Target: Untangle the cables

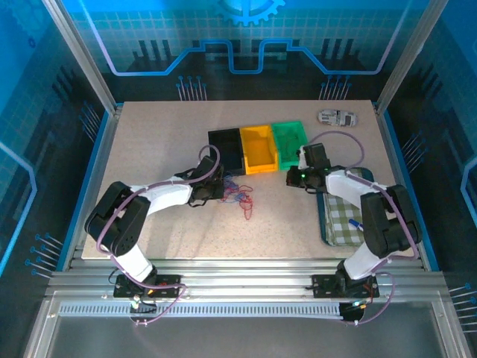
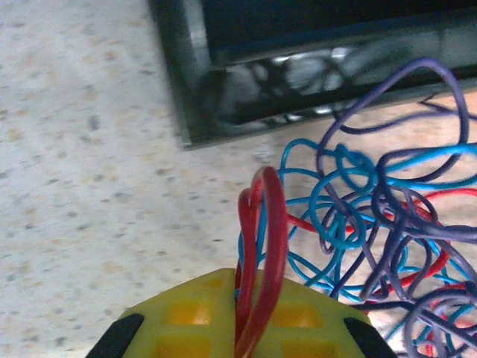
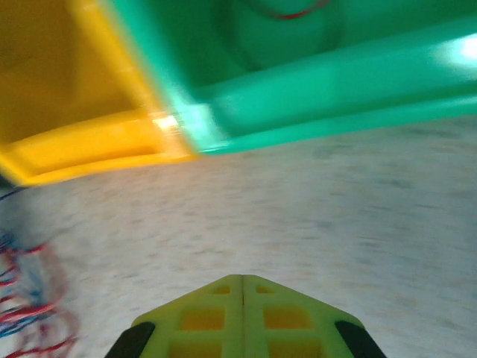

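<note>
Two grippers: left gripper (image 2: 246,313) clamps the cables (image 2: 279,224) (thin, glossy loops), right gripper (image 3: 243,298) closed.

Speckled beige tabletop (image 1: 298,216), blue trim along its sides. Aluminium posts (image 1: 80,56) at 2 rear corners. Back panel (image 1: 313,33) glows blue: grid pattern, gear emblem (image 1: 248,10), circuit-like lines. Slotted metal rails (image 1: 238,287) along near edge.

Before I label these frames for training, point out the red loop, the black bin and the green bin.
red loop (image 2: 274,246): left wrist view, its right strand.
black bin (image 1: 226,151): top view, its floor.
green bin (image 1: 288,136): top view, its floor.
</note>
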Tool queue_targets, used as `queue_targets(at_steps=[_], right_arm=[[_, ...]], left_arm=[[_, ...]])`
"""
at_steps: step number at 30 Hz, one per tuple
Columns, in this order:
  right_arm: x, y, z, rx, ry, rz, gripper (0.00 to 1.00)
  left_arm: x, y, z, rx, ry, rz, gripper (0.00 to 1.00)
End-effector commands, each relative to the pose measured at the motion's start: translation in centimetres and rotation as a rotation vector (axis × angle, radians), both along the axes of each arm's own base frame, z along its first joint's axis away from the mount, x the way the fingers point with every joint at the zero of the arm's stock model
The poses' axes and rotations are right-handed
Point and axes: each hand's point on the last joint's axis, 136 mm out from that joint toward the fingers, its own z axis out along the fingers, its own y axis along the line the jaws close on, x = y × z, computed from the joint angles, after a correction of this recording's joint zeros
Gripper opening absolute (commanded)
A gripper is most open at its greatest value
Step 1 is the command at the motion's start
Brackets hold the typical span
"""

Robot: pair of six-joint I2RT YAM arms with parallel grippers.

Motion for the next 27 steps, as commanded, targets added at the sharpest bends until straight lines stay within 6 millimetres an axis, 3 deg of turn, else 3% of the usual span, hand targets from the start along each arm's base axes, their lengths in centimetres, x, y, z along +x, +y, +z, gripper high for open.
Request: queue_targets(at_steps=[1,3,4,9,16,20,27], right_arm=[[-0.6,-4.0,-0.6,-0.099,0.016,-0.162,0.00],[-0.4,-3.2,-0.1,-0.055,-0.010,-0.105,0.00],[-0.1,-1.8,0.5,-0.012,-0.031,-0.036,0.00],[-1.0,8.2,4.1,0.142,-0.112,0.388,0.33],[-3.4,15.9,3.9,0.271,-0.059,0.650,0.48],[-3.6,17.2,2.9,0.235,-0.016,0.689,0.47],[-3.2,15.4,0.0,0.132,0.064,0.620,0.46]], left_arm=[[-1.1,2.1,-0.5,0.037,0.040,0.067,0.00],[-1.2,1.6,-0.4,0.018,0.037,0.035,0.00],[-1.2,1.1,-0.2,-0.001,0.035,0.012,0.00],[-1.1,-0.6,0.2,-0.050,0.030,-0.068,0.00],[-1.0,-1.0,0.3,-0.056,0.041,-0.080,0.00],[-1.2,-1.1,0.2,-0.061,0.049,-0.084,0.00],[-1.3,-0.8,0.5,-0.050,0.034,-0.076,0.00]])
